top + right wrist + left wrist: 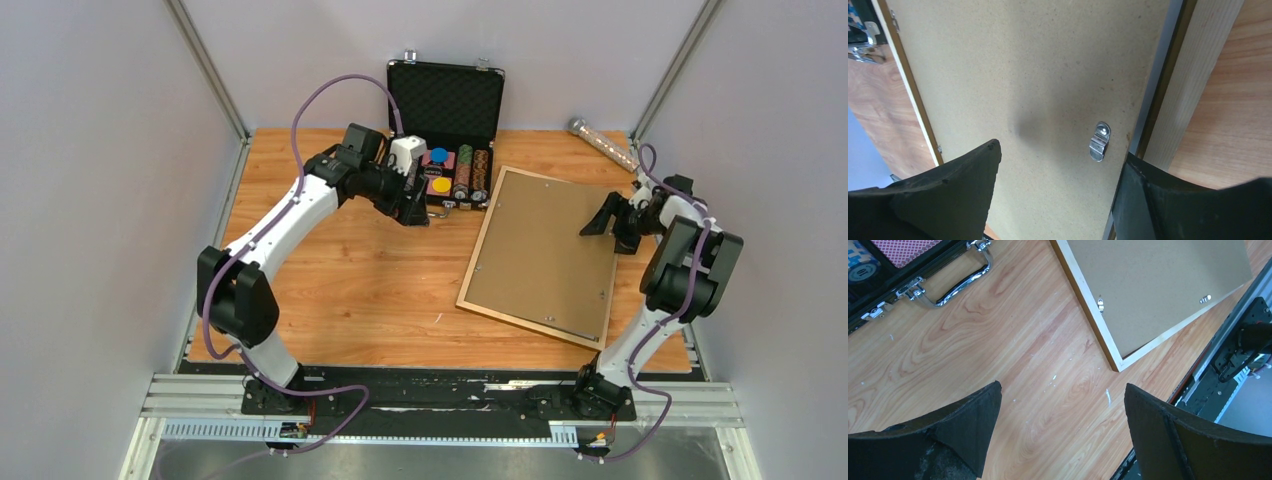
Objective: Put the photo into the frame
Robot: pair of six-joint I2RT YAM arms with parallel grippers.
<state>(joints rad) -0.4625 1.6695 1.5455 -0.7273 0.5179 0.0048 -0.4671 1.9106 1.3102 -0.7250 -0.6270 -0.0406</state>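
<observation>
The frame (484,234) lies face down at the table's right, its light wooden rail (1193,75) around a brown backing panel (545,255). The photo is out of view. My right gripper (600,222) hovers open over the panel's right edge (1023,65), beside a small metal clip (1099,141), with nothing between its fingers (1062,150). My left gripper (415,205) stands wide open and empty near the black case, over bare table (1062,390). The frame's near corner (1118,365) lies beyond it.
An open black case (445,100) of poker chips stands at the back centre, its chrome handle (955,282) toward the left gripper. A glittery tube (605,143) lies at the back right corner. Grey walls close in both sides.
</observation>
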